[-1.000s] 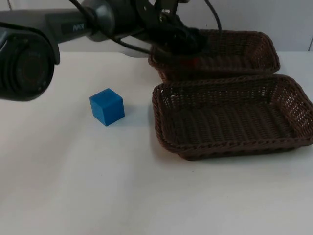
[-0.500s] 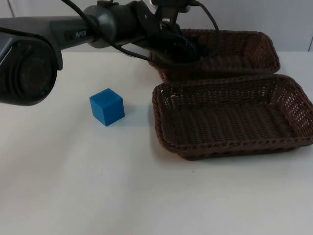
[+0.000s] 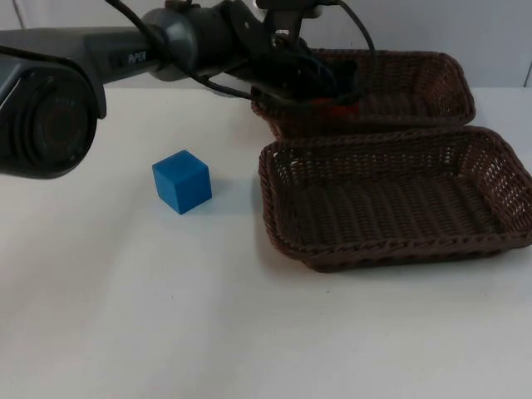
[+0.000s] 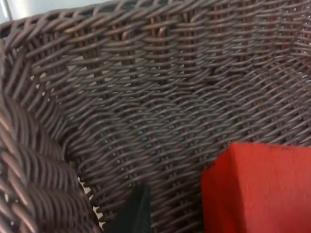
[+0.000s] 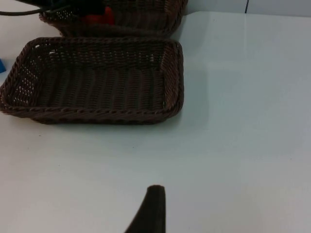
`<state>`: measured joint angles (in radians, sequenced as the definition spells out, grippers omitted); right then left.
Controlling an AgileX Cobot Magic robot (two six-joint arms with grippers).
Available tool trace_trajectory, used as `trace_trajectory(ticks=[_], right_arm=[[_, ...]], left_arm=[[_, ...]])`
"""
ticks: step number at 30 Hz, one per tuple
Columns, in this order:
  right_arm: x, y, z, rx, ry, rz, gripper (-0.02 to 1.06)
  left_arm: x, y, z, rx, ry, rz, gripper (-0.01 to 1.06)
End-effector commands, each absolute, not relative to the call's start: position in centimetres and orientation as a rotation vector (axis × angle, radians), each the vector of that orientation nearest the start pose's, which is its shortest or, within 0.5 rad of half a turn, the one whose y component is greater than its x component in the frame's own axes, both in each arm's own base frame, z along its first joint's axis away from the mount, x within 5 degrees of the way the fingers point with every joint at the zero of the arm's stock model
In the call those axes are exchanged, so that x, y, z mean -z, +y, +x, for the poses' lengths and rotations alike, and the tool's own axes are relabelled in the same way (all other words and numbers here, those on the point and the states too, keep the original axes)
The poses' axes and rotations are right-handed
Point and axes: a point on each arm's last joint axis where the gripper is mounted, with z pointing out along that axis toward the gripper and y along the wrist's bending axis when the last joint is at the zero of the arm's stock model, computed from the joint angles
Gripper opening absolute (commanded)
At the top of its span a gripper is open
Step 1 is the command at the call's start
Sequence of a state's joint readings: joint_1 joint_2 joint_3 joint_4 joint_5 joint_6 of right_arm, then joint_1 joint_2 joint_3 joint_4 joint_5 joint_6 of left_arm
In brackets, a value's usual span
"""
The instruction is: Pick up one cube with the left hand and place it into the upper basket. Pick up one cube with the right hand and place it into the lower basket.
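On table point(image 3: 125, 316), two baskets point(image 3: 399, 199), two cubes point(image 3: 181, 181)

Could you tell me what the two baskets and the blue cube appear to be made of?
Upper basket and lower basket: dark brown woven wicker or rattan-like strands, the weave plain to see, slightly glossy; could be synthetic. Blue cube: smooth, matte, uniform colour with crisp edges, likely painted wood, plastic or foam; the look leaves it open.
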<state>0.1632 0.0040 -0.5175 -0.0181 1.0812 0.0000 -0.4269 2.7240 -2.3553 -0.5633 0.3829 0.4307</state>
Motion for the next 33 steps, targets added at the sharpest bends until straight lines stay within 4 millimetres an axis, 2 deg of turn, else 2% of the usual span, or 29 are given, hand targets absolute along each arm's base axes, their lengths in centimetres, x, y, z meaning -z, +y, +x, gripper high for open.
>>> trace_trajectory(ticks=[1, 3, 7, 9, 11, 12, 16, 27, 33], right_arm=[[-28.0, -0.3, -0.7, -0.060, 2.040, -0.161, 0.81], [-28.0, -0.3, -0.7, -0.060, 2.040, -0.161, 0.81], [-28.0, -0.3, -0.7, -0.060, 2.040, -0.161, 0.81], [-28.0, -0.3, -0.7, -0.060, 2.040, -0.161, 0.81], [-28.0, -0.3, -0.7, -0.060, 2.040, -0.161, 0.81], [-28.0, -0.3, -0.7, -0.060, 2.040, -0.161, 0.81], [-28.0, -0.3, -0.7, -0.060, 2.040, -0.161, 0.81], [-28.0, -0.3, -0.7, -0.060, 2.040, -0.161, 0.81], [-28.0, -0.3, -0.7, -0.060, 2.040, -0.161, 0.81]], left_arm=[[-13.1, -26.5, 53.2, 0.538, 2.119, 0.470, 1.05], [-13.6, -26.5, 53.1, 0.545, 2.120, 0.478, 1.05], [-17.4, -26.6, 52.3, 0.580, 2.116, 0.527, 1.05], [-18.2, -26.6, 52.0, 0.592, 2.125, 0.546, 1.05], [-20.4, -26.5, 51.2, 0.590, 2.135, 0.609, 1.05], [-20.4, -26.5, 51.2, 0.590, 2.135, 0.609, 1.05], [-23.5, -26.1, 50.0, 0.578, 2.151, 0.681, 1.05], [-27.7, -24.0, 48.0, 0.385, 2.270, 0.724, 1.05], [-28.1, -23.7, 47.5, 0.385, 2.316, 0.723, 1.05]])
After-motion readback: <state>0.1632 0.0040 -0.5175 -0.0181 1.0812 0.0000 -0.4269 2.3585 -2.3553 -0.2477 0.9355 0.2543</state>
